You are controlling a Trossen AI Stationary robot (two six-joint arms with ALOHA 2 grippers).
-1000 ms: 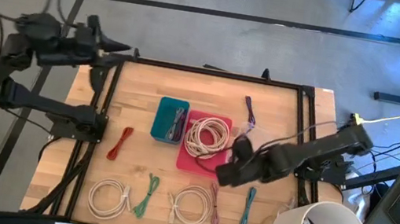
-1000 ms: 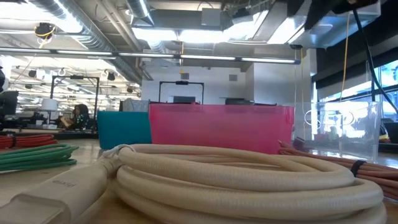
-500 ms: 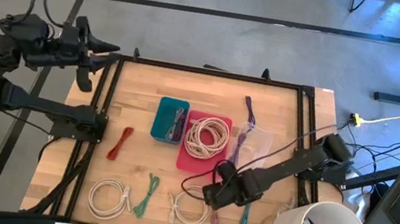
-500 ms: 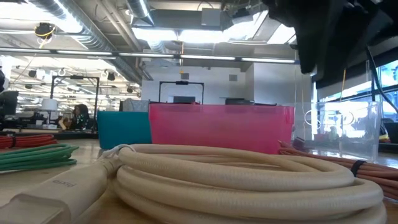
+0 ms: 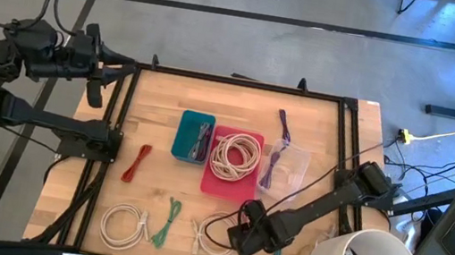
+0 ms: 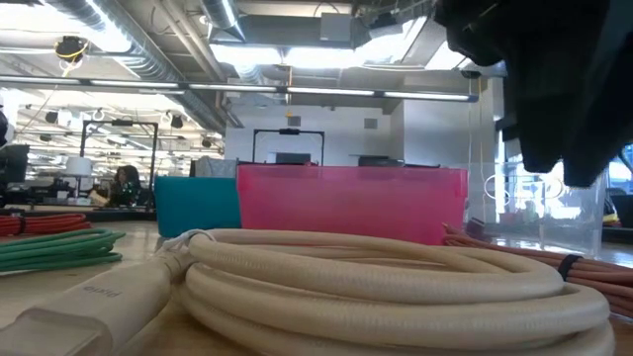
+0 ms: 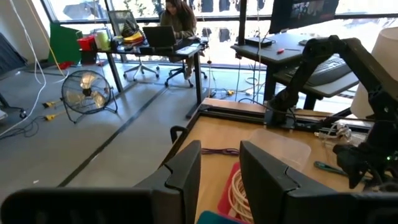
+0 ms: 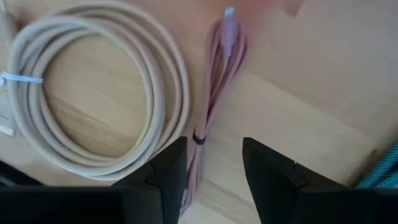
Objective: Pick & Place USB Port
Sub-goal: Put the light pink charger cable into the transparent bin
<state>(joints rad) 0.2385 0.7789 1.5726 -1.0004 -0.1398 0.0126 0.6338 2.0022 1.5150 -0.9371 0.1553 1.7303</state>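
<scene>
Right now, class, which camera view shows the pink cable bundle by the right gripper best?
The right wrist view: the pink cable runs down the middle of the frame, lying straight beside the beige coil, with the open right gripper over it. The high view shows only a sliver beside that gripper. The low and left wrist views do not clearly show it.

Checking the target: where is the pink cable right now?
In the right wrist view, the pink cable lies on the table between the right gripper's open fingers, beside the beige coil.

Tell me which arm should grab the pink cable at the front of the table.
The right. Its gripper hangs just over the pink cable, fingers open on either side of it. The left gripper is off at the table's far left corner, well away from it.
</scene>
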